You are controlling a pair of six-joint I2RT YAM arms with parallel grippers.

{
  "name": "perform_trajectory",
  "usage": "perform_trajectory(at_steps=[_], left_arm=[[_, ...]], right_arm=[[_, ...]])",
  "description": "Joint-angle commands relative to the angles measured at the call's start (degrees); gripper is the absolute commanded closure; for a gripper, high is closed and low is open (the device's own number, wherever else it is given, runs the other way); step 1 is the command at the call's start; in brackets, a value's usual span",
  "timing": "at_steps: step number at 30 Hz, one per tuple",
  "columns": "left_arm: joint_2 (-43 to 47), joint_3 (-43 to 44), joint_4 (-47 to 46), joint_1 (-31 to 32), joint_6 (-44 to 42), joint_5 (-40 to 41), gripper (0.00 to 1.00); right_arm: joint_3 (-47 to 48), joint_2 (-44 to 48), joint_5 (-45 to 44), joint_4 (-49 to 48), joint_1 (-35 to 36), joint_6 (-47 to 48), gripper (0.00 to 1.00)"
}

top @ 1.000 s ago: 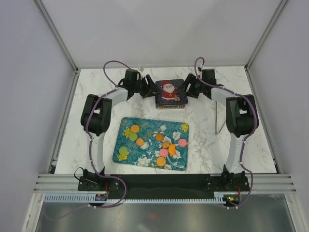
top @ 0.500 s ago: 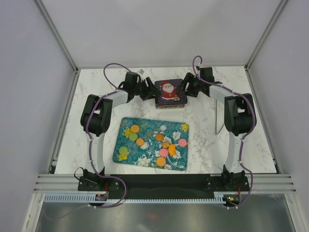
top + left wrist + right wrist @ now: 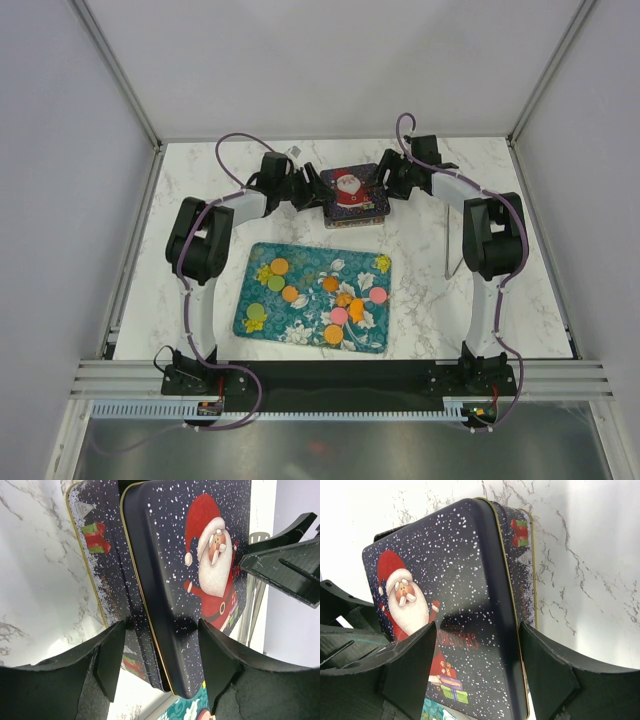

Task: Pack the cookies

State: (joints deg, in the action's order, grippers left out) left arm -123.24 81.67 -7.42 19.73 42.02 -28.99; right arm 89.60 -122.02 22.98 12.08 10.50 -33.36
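Note:
Cookies, small round orange point(image 3: 280, 266), pink point(image 3: 339, 316) and green point(image 3: 257, 311) discs plus yellow flower shapes point(image 3: 383, 263), lie on a teal patterned tray point(image 3: 300, 330). A dark blue Santa tin point(image 3: 355, 193) stands behind the tray. Its lid point(image 3: 200, 565) sits askew over the base point(image 3: 97, 555). My left gripper point(image 3: 314, 190) is open, and its jaws straddle the tin's left end in the left wrist view point(image 3: 161, 625). My right gripper point(image 3: 392, 183) is open and straddles the right end point(image 3: 477, 627). No cookie is held.
A thin metal utensil point(image 3: 452, 255) lies on the marble table right of the tray, also showing behind the tin in the left wrist view point(image 3: 252, 605). Metal frame posts and grey walls ring the table.
Both grippers have closed in on the tin's two ends. The tin has barely shifted. The tray and cookies have not moved.

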Motion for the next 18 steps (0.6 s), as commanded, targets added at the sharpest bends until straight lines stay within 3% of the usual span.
perform_trajectory(at_steps=[1, 18], left_arm=[[3.7, -0.8, -3.4, 1.3, 1.1, -0.5, 0.33], [7.0, -7.9, -3.4, 3.8, 1.1, -0.5, 0.33]], right_arm=[[3.2, -0.5, 1.3, 0.5, 1.5, 0.5, 0.25], [4.4, 0.3, -1.2, 4.8, 2.1, 3.1, 0.25]])
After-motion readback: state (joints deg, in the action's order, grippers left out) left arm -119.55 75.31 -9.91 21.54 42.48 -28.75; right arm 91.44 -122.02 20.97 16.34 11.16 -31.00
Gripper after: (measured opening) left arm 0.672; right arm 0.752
